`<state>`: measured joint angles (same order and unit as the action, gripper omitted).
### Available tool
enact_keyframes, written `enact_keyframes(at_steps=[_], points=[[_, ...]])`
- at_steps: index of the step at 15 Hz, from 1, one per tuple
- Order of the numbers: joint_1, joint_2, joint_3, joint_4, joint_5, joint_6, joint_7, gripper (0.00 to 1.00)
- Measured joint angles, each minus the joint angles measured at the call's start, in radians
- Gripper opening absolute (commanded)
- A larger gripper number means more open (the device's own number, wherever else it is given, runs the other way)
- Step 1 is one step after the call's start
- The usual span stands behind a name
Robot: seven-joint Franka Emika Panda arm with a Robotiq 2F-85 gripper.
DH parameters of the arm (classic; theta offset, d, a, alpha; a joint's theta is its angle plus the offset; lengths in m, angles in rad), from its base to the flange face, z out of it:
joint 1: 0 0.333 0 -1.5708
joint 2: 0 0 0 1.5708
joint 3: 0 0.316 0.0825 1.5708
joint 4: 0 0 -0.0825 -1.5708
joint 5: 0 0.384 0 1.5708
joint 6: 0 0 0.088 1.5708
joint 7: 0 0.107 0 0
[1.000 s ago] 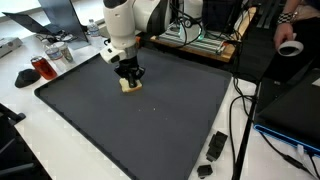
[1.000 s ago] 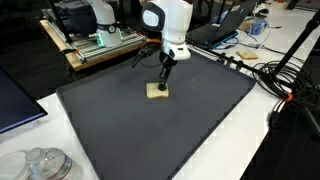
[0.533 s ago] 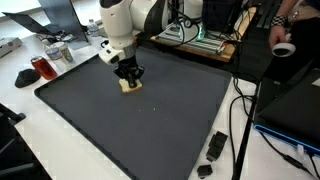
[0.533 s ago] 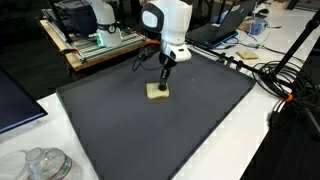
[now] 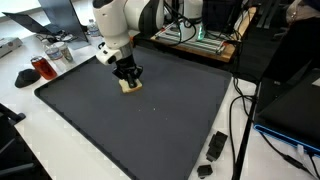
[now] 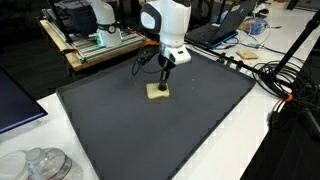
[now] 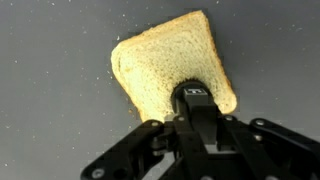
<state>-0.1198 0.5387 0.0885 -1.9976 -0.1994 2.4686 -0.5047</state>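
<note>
One bread slice [image 7: 165, 75] lay flat on dark mat [image 5: 170, 120], towards its far side; gripper [image 7: 192, 97] had jaws partly shut, prob. something btwn them, tips at slice's middle, prob. touching; pressure best light & straight down, else bread could tear or skid.

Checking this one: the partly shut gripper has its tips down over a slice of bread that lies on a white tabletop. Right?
Not quite. The slice of bread lies on a dark grey mat, not a white tabletop; both exterior views show it. The rest holds: the gripper is partly shut, tips down over the slice.
</note>
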Motion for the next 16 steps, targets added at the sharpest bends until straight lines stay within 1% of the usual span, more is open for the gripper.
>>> enact_keyframes(at_steps=[1, 8, 16], points=[[0.000, 0.000, 0.000, 0.000, 0.000, 0.000, 0.000, 0.05], [0.011, 0.001, -0.001, 0.007, -0.002, -0.012, -0.002, 0.05], [0.027, 0.041, -0.001, 0.088, -0.002, -0.121, 0.003, 0.05]])
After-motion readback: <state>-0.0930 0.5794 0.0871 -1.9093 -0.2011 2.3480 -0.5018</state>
